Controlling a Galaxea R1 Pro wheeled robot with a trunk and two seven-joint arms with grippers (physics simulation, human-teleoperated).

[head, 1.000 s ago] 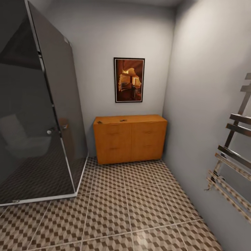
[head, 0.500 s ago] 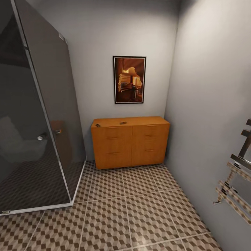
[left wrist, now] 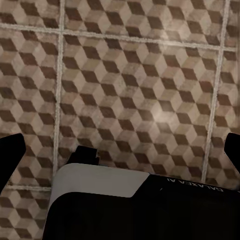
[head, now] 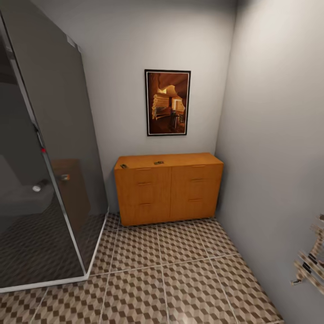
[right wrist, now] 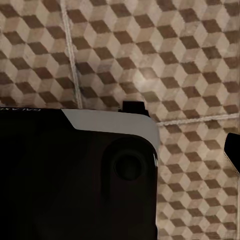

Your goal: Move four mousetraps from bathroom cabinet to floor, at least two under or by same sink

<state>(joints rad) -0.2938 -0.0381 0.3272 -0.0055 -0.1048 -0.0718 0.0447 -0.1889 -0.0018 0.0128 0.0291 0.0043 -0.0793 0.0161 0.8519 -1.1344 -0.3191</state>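
Bathroom floor (head: 180, 274): cube-pattern tiles with pale grout. It lies straight past the fingers of both grippers, and I see it in both wrist views.
Shower enclosure (head: 54, 148): a dark glass cubicle standing on the floor. From my head camera it sits left of the cabinet, with a small round knob on the glass.
Cabinet (head: 168, 189): orange wood with its drawer fronts shut, backed against the far wall in the corner. I cannot tell how it lies relative to either gripper.
Picture (head: 167, 102): dark frame, hung on the wall directly above the cabinet.
Towel rail (head: 310, 263): metal bars on the side wall at the edge of my head view, partly cut off.
Robot body (left wrist: 140, 205): a black and white shell sits between the left wrist camera and the tiles. The same kind of shell blocks much of the right wrist view.
Left gripper (left wrist: 122, 152): I read it as wide. One dark fingertip (left wrist: 10, 157) shows at each side edge of the view, with nothing between them but floor and shell.
Right gripper (right wrist: 120, 150): one fingertip (right wrist: 234, 150) shows at the view's edge and the other side is lost against the dark shell. I cannot tell how wide it stands.
Small dark items (head: 158, 162): two specks on the cabinet top, one mid-top and one at its shower-side corner. They are too small for me to call them mousetraps.
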